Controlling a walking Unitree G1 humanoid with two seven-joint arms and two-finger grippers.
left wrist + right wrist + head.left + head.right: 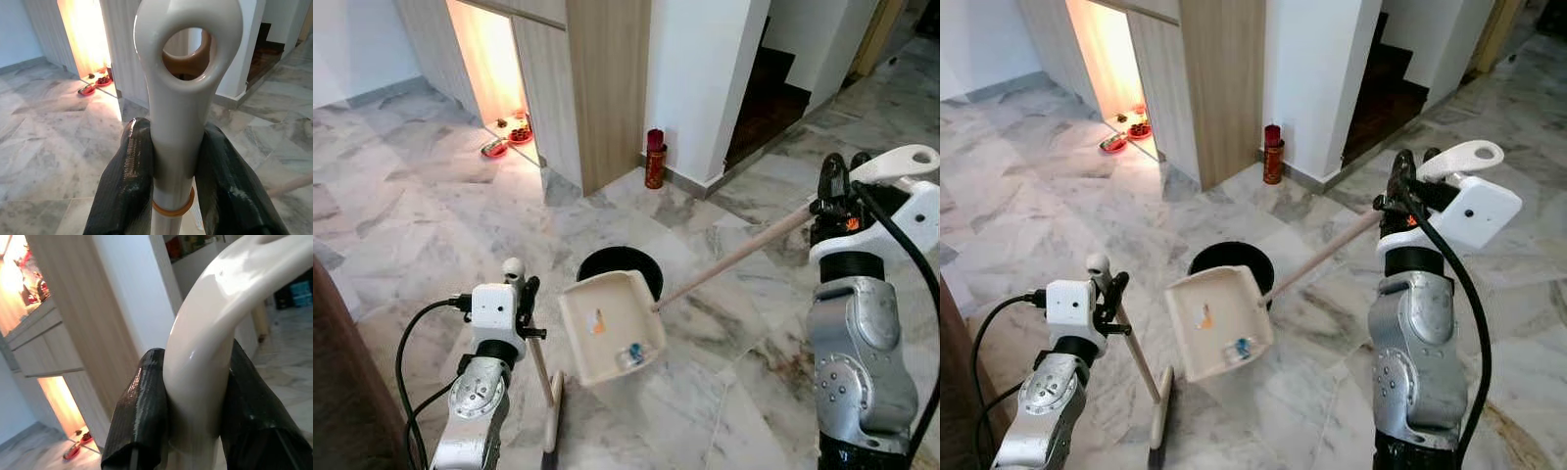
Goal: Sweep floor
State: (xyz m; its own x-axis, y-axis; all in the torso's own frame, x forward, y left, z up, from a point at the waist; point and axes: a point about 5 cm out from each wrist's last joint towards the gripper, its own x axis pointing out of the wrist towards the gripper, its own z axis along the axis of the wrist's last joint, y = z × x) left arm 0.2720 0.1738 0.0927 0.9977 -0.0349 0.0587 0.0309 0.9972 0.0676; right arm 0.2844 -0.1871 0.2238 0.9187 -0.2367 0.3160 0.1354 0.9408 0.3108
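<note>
Glossy grey-white marble floor (421,196). Cream plastic dustpan (610,326), scoop-shaped, tilted over a round black bin (625,264), with small bits of debris inside. Its long pale wooden handle runs up right to the right gripper (195,401), clenched on the handle's curved cream end. Left gripper (173,171), near left, clamps the broom (551,406) just below its cream loop-shaped top; the broom head rests on the floor. Red cylinder (654,159) by the far wood-grain cabinet (607,88).

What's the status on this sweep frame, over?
Left gripper shut on broom handle. Right gripper shut on dustpan handle. Dustpan raised over black bin, scraps inside.
</note>
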